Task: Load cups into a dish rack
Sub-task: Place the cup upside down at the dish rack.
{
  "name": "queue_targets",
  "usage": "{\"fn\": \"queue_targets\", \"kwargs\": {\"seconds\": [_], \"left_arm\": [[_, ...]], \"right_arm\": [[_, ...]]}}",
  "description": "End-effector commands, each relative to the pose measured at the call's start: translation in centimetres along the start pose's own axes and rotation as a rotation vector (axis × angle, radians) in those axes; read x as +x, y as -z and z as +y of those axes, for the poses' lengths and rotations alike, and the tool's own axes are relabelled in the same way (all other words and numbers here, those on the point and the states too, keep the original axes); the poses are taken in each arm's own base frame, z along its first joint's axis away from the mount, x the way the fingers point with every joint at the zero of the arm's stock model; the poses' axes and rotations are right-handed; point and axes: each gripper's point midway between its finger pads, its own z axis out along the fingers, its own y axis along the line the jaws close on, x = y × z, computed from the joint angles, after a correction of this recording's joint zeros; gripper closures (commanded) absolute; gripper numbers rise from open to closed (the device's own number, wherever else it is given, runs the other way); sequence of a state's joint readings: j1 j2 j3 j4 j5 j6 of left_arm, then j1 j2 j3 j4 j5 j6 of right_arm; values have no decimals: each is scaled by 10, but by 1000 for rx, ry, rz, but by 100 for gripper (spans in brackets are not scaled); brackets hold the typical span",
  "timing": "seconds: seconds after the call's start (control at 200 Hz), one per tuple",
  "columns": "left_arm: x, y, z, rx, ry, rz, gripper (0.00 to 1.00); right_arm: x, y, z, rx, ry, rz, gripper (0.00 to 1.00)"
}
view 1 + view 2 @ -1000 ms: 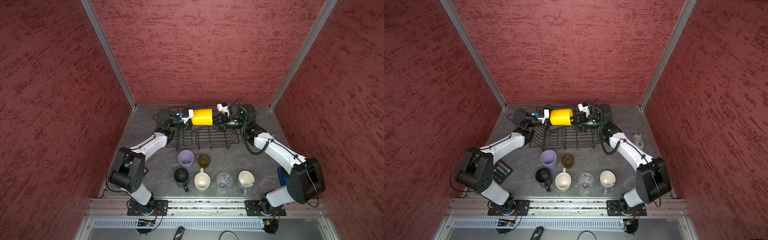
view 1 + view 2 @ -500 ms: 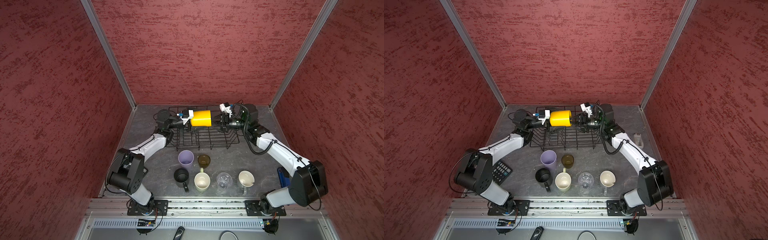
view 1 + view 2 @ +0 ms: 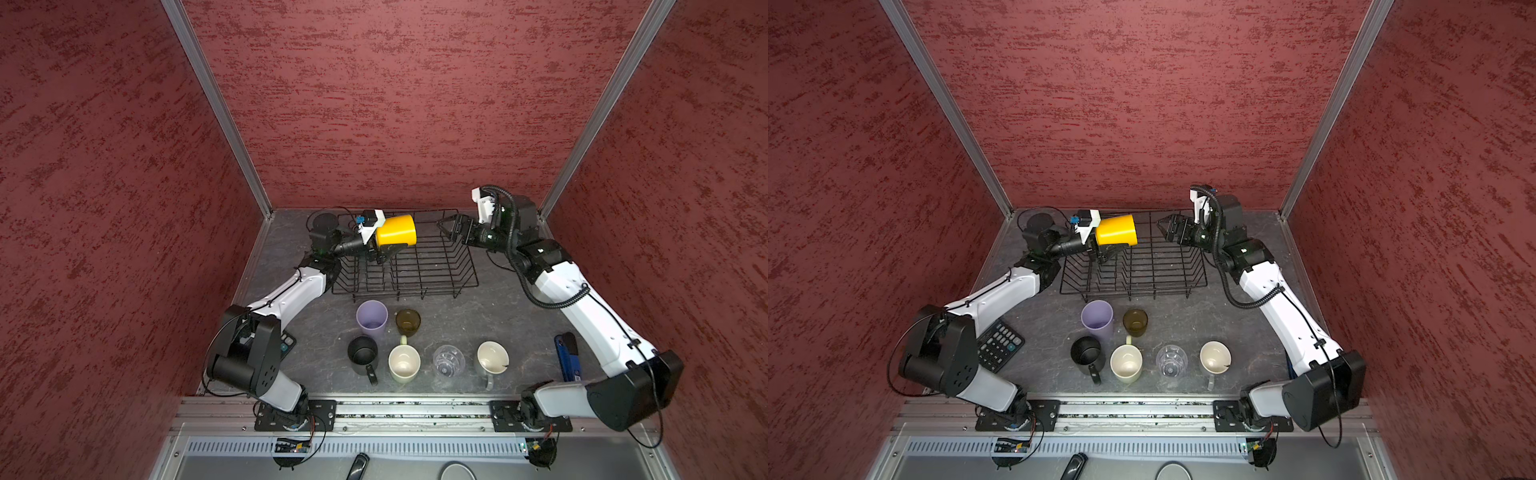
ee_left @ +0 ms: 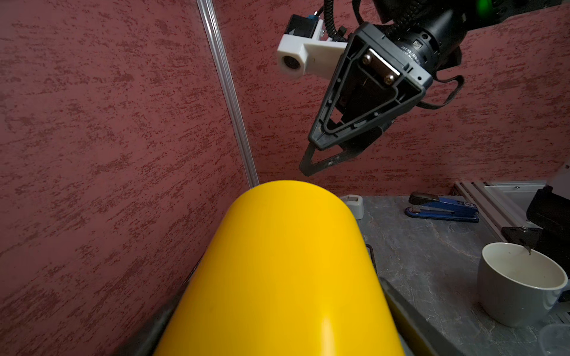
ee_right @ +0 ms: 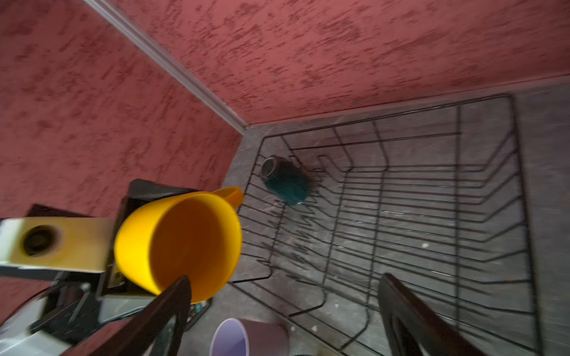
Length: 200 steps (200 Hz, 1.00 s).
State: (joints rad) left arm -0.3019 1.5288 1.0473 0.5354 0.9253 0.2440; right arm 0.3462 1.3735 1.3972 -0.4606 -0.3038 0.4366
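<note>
My left gripper [image 3: 388, 248] [image 4: 283, 323] is shut on the yellow mug [image 3: 397, 230] [image 3: 1117, 230] [image 4: 287, 271], held on its side above the left end of the black wire dish rack [image 3: 415, 291] [image 5: 401, 197]. Its mouth faces my right gripper [image 3: 442, 224] [image 5: 283, 289], which hangs open and empty over the rack's right end, apart from the mug. A teal mug [image 5: 285, 182] lies inside the rack. In front of the rack stand the lilac tumbler [image 3: 372, 318], brown glass [image 3: 408, 321], black mug [image 3: 363, 353], cream mug [image 3: 404, 363], clear glass [image 3: 449, 360] and grey mug [image 3: 492, 358].
A calculator [image 3: 998, 345] lies under the left arm near the left wall. A blue stapler [image 3: 567, 357] lies by the right arm's base. Red walls close the table on three sides, right behind the rack.
My right gripper opened, let go of the yellow mug and drew back to the right. The left gripper kept the mug and shifted a little left.
</note>
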Motion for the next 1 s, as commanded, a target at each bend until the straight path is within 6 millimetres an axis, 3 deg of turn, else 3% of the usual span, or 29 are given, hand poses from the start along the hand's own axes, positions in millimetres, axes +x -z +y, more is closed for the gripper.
{"fn": "queue_targets", "kwargs": {"seconds": [0.0, 0.346, 0.446, 0.997], "left_arm": [[-32, 5, 16, -97, -22, 9, 100], [-17, 4, 56, -294, 250, 261, 100], [-6, 3, 66, -332, 331, 336, 100], [52, -9, 102, -473, 572, 661, 100]], "right_arm": [[-27, 15, -37, 255, 148, -94, 1], [-34, 7, -59, 380, 199, -69, 1], [-24, -6, -69, 393, 192, -28, 1], [4, -7, -76, 369, 167, 22, 1]]}}
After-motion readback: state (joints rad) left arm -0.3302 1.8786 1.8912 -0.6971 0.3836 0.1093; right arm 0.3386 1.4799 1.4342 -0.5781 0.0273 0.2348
